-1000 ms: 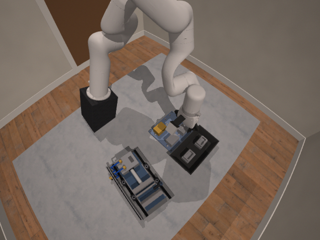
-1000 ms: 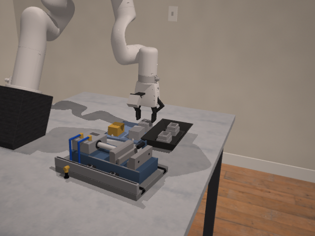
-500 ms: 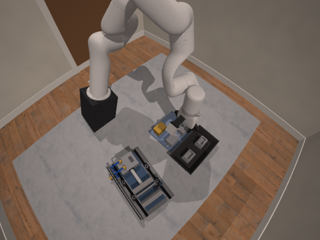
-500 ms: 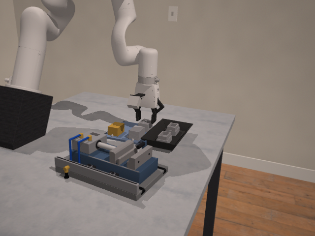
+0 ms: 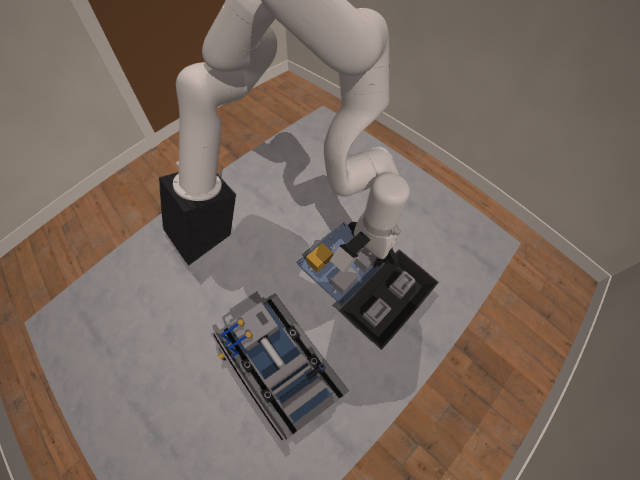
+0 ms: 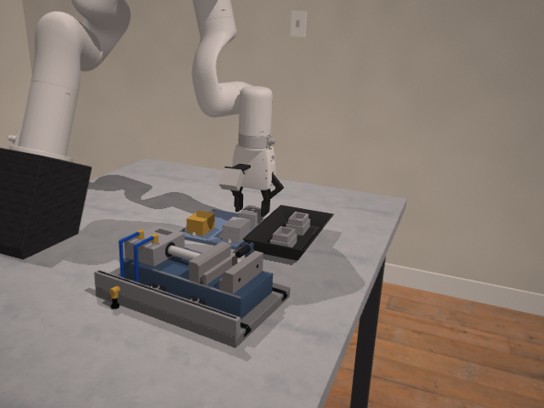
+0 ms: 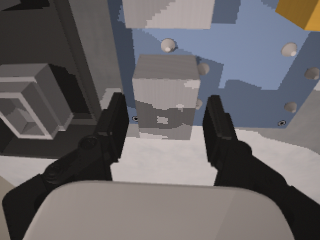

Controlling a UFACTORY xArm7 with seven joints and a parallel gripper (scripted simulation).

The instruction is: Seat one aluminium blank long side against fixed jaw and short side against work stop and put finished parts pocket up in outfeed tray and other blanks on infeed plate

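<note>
My gripper (image 6: 251,204) is open and hangs low over the blue infeed plate (image 5: 338,268), at the side next to the outfeed tray. In the wrist view its fingers stand either side of a grey aluminium blank (image 7: 165,95) that lies flat on the plate, with a gap on both sides. Another aluminium blank (image 6: 235,229) and a brass blank (image 6: 200,222) also sit on the plate. Two finished parts (image 6: 298,220) (image 6: 283,235) lie pocket up in the black outfeed tray (image 6: 287,230). The vise (image 6: 193,272) stands open with nothing in its gap.
The tray's raised rim lies just left of my left finger in the wrist view (image 7: 85,60). Small locating pins (image 7: 168,45) stick up from the plate around the blank. The arm's black base block (image 5: 196,217) stands far off at the back left.
</note>
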